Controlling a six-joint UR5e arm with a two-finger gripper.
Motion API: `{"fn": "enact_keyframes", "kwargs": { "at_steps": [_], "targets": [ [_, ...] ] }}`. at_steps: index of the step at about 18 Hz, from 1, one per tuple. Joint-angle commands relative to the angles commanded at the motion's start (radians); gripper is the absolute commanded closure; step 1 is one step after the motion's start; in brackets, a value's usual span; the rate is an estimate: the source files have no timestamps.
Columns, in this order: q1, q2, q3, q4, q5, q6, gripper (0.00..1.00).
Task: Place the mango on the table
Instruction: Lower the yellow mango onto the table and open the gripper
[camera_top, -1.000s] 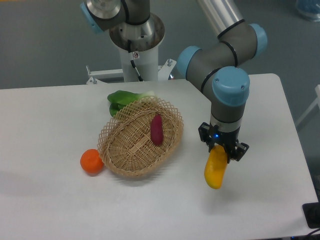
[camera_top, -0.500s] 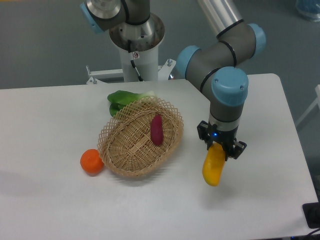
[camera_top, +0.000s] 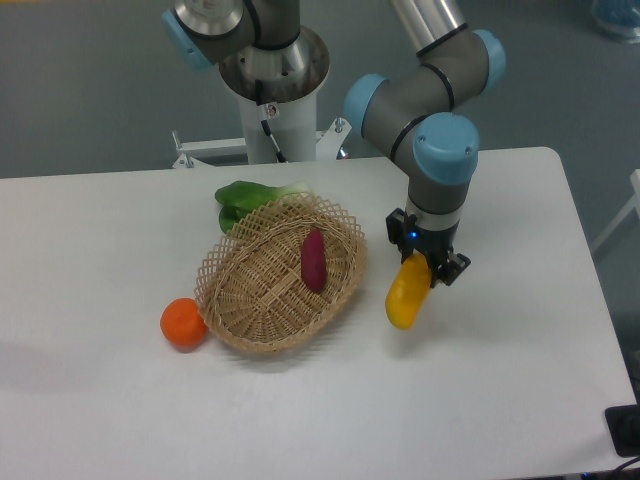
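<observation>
The mango (camera_top: 405, 296) is yellow with an orange lower end and hangs from my gripper (camera_top: 424, 264), which is shut on its top. It hangs tilted, just right of the wicker basket (camera_top: 260, 300), above the white table (camera_top: 520, 340). Whether its lower end touches the tabletop I cannot tell.
The basket holds a purple sweet potato (camera_top: 313, 260). A green leafy vegetable (camera_top: 248, 197) lies behind the basket. A round orange fruit (camera_top: 183, 323) sits on the table at the basket's left. The robot base (camera_top: 272, 70) stands behind the table. A dark object (camera_top: 625, 428) is at the right edge.
The gripper has carried the mango to the left and toward the back, closer to the basket. Nothing else has moved.
</observation>
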Motion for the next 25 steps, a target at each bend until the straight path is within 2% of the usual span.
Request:
{"fn": "enact_keyframes", "kwargs": {
  "at_steps": [4, 9, 12, 13, 15, 17, 18, 19, 22, 25],
  "targets": [
    [0.018, -0.003, -0.014, 0.057, 0.003, 0.006, 0.48],
    [0.020, 0.000, -0.074, 0.113, 0.008, 0.014, 0.48],
    [0.023, 0.000, -0.095, 0.114, 0.008, 0.025, 0.45],
    [0.026, 0.000, -0.100, 0.114, 0.008, 0.028, 0.42],
    [0.026, -0.002, -0.101, 0.114, 0.008, 0.066, 0.24],
    [0.029, -0.002, -0.101, 0.112, 0.008, 0.091, 0.20],
    [0.034, 0.000, -0.101, 0.113, 0.008, 0.091, 0.07],
    [0.034, -0.002, -0.100, 0.114, 0.008, 0.091, 0.01],
    [0.034, 0.000, -0.095, 0.115, 0.008, 0.089, 0.00],
    [0.031, 0.000, -0.057, 0.107, 0.008, 0.075, 0.00]
  ]
}}
